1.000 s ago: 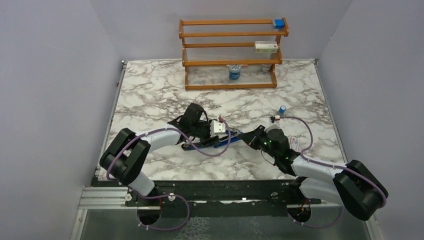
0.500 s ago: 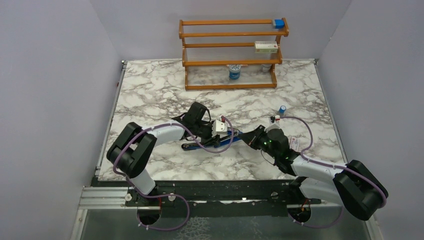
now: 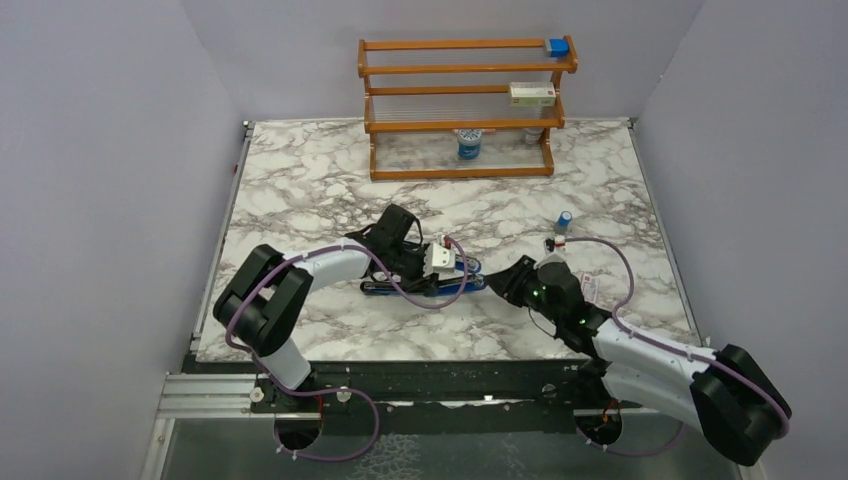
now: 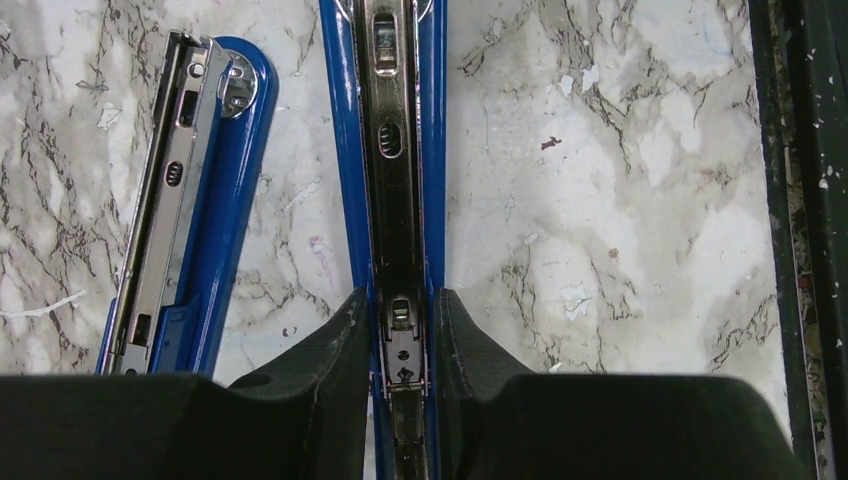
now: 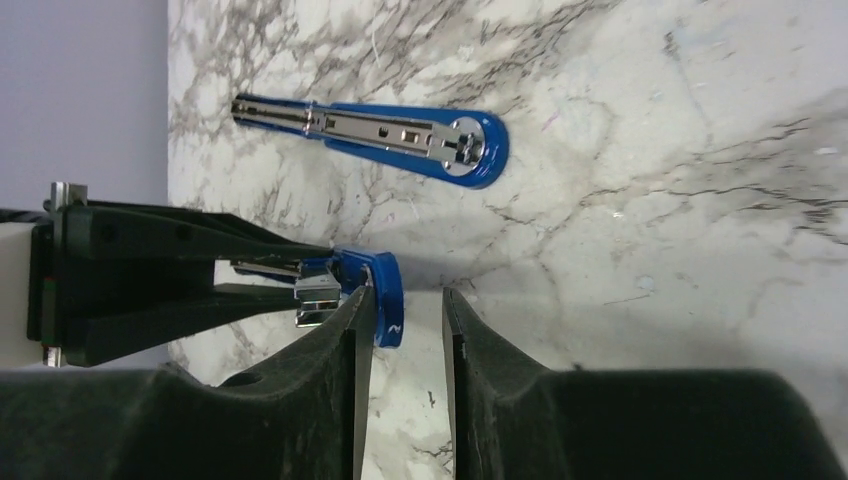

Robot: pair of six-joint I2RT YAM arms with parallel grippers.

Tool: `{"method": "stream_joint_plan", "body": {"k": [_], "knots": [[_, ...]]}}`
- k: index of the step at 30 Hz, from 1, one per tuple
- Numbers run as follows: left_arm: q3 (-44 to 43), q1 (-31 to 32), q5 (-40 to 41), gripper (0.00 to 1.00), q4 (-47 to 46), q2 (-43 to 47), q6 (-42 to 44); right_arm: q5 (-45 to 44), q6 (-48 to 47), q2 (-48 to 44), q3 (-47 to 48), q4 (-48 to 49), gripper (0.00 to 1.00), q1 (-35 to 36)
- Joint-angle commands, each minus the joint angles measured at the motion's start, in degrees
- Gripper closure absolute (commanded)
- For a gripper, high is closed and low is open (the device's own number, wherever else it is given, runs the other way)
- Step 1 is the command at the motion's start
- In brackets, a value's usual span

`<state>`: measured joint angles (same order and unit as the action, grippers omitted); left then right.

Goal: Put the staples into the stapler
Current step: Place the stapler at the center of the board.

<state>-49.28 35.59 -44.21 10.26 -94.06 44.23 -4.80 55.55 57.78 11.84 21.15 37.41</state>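
Note:
Two blue staplers lie side by side on the marble between the two arms. In the left wrist view one stapler's metal channel (image 4: 398, 150) runs straight up between my fingers, and the other stapler (image 4: 190, 200) lies flat to the left. My left gripper (image 4: 400, 310) is shut on the first stapler, both pads against its blue sides. My right gripper (image 5: 405, 300) stands open at that stapler's blue tip (image 5: 388, 285), which still reaches between its fingers. I cannot make out any staples.
A wooden rack (image 3: 465, 105) at the back holds a blue block (image 3: 557, 46), a white box (image 3: 532, 94) and a cup (image 3: 469, 145). A small blue cylinder (image 3: 565, 218) and a pink-and-white box (image 3: 588, 290) sit near the right arm. The table's black front rail (image 4: 800, 200) is close.
My left gripper has closed onto one of the staplers. My right gripper has opened and let go at that stapler's tip, and the right arm has drawn back a little.

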Motion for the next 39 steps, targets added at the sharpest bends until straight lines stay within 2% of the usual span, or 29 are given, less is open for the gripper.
{"method": "stream_joint_plan", "body": {"k": [1,7,11,15,18,30,33,39], "knots": [[0.3,-0.1,0.9,1.0,2.7,2.7,4.0,-8.3,-1.0,-8.2,-0.8,-12.1,0.65,-0.1],[-1.2,-0.2,5.4,1.0,7.2,2.5,8.9,-11.2,-2.0,-16.8,-0.5,-18.1,0.64,-0.1],[-5.2,-0.1,11.8,1.0,12.7,0.1,12.8,-11.2,-3.2,-17.3,0.3,-19.2,0.64,-0.1],[-9.1,0.0,14.3,1.0,15.7,-2.7,14.4,-9.9,-3.2,-16.1,0.2,-18.0,0.64,-0.1],[-10.2,0.3,15.5,0.94,15.9,-3.1,15.0,-9.1,-3.0,-15.0,0.2,-17.3,0.64,-0.2],[-9.7,1.7,16.0,0.53,15.9,-5.1,15.1,-7.0,-3.6,-11.2,0.4,-14.4,0.64,-0.1],[-9.6,1.7,15.1,0.47,15.9,-5.1,14.9,-6.2,-4.0,-10.3,0.8,-13.5,0.64,-0.2],[-8.8,1.8,13.2,0.45,15.9,-3.8,14.3,-1.7,-8.9,-6.9,2.1,-8.3,0.63,-0.2]]}}
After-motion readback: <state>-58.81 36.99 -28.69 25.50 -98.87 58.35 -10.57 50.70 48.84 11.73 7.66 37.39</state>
